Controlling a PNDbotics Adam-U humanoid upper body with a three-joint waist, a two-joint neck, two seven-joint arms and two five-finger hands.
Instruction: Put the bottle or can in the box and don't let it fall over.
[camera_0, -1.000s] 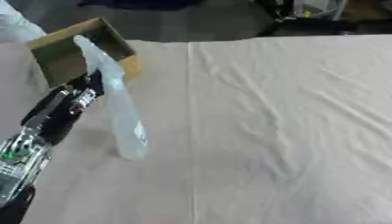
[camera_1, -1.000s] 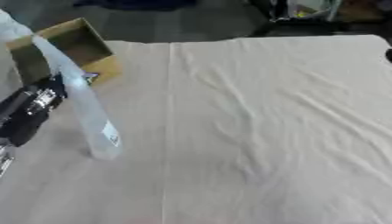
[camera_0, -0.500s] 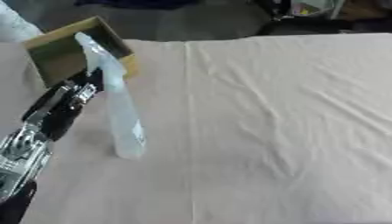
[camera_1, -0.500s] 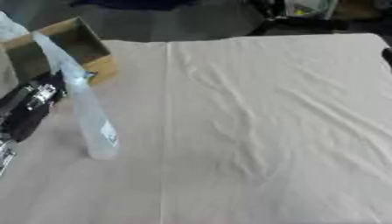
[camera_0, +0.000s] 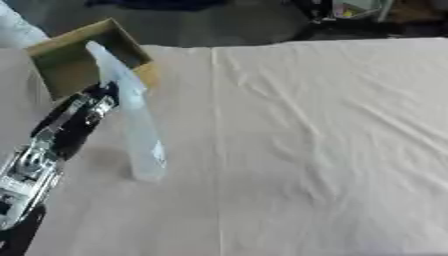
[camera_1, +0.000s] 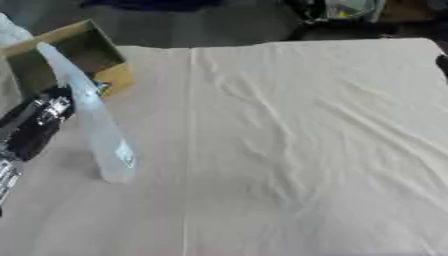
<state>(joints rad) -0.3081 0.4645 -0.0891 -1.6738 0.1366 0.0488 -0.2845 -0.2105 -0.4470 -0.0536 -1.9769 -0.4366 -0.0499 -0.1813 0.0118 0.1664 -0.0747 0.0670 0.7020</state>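
bottle (camera_0: 138, 127) upright on worktop (camera_0: 315, 150) | box (camera_0: 83, 62) at 11 o'clock | left hand (camera_0: 87, 107) beside bottle, grip unclear

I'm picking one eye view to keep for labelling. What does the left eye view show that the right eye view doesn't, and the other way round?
Only the left eye view shows the left arm's long silver forearm running down to the lower left corner. Only the right eye view shows a dark shape at the right edge, too small to identify. Both show the clear bottle standing on the cloth-covered table, the open box behind it, and the left hand at the bottle.
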